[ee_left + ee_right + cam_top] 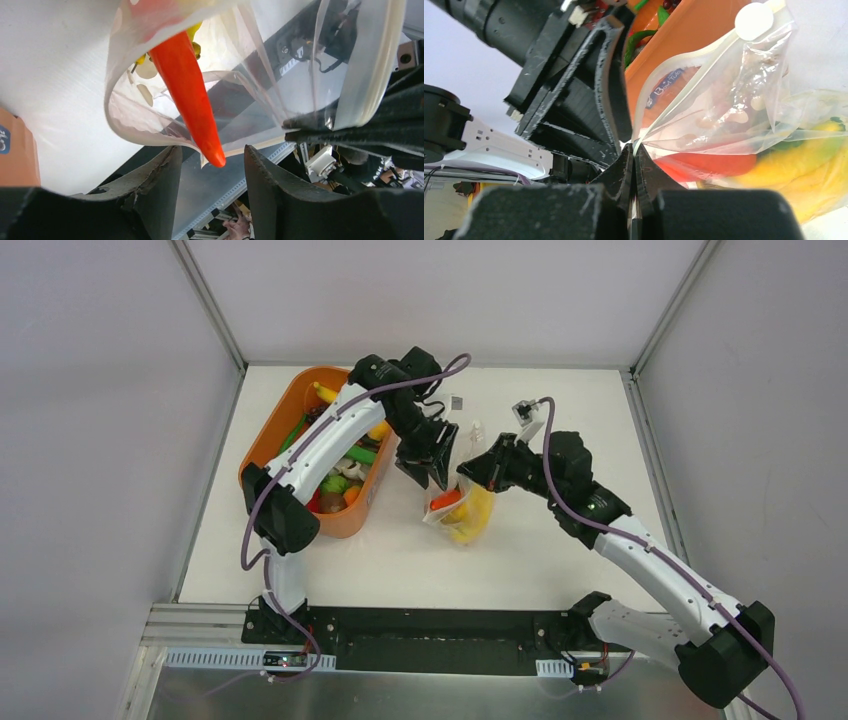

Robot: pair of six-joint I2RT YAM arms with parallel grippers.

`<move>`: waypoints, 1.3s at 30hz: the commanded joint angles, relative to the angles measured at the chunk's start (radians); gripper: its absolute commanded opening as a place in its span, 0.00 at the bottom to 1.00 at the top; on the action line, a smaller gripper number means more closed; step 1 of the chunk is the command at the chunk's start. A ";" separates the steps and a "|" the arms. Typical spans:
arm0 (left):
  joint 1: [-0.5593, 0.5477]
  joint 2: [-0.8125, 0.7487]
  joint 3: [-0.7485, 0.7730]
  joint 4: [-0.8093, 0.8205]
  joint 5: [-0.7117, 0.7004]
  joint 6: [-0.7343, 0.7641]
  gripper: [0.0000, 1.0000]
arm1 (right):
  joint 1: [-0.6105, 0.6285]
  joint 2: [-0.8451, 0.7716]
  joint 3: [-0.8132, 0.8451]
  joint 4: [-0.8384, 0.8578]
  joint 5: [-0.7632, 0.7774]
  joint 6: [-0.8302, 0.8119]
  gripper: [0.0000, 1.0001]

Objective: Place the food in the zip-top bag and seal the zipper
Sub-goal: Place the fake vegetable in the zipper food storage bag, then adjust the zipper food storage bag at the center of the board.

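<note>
1. Left gripper (211, 155): the jaws stood partly open with a clear gap between the fingers. They gripped nothing.
2. The pointed tip of the carrot (187, 85) sat in that gap. As far as the left wrist view showed, it touched neither finger.
3. Right gripper (633, 150): the jaws were fully closed, pinching a thin fold of the bag (724, 95) at its mouth edge and holding that side up.
4. The bag was clear, crinkly plastic with white dots. It sat on the table (560, 550) just right of the orange tub (262, 445), between the two grippers.
5. The bag's mouth faced the left gripper and gaped wide.
6. Zipper (367, 70): the pale strip ran round the open mouth in a loop, its two sides well apart. It was not sealed.
7. The carrot lay through the mouth, thick end inside the bag and tip poking out past the rim toward the left wrist camera.
8. A yellow banana (809, 165) was inside the bag, low down against the wall.
9. A red-orange shape lay just beside the banana in the right wrist view. I could not tell whether it was the same carrot.
10. The tub held more toy food (340, 480): green, yellow, red and orange pieces, partly hidden under the left arm, which reached across it.
11. The two grippers were close together over the bag's mouth. I could not tell whether they touched.
</note>
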 commanded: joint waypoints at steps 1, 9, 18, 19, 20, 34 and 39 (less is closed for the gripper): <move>0.004 -0.096 -0.051 -0.017 -0.026 0.019 0.48 | 0.004 -0.017 0.000 0.074 0.045 0.010 0.00; 0.004 -0.251 -0.160 0.079 -0.131 0.022 0.36 | -0.002 -0.043 -0.010 0.189 -0.075 0.080 0.00; 0.018 -0.415 -0.369 0.343 -0.430 -0.105 0.53 | -0.071 0.104 0.108 -0.134 0.278 0.204 0.00; 0.018 -0.399 -0.388 0.355 -0.440 -0.125 0.53 | -0.101 0.158 0.130 -0.186 0.219 0.213 0.00; 0.018 -0.384 -0.403 0.370 -0.426 -0.153 0.53 | -0.119 0.198 0.133 -0.207 0.161 0.227 0.00; 0.021 -0.383 -0.505 0.655 -0.345 -0.298 0.54 | -0.129 0.119 0.088 -0.010 -0.069 0.232 0.00; 0.020 -0.361 -0.510 0.616 -0.295 -0.286 0.51 | -0.129 0.111 0.077 0.005 -0.064 0.255 0.00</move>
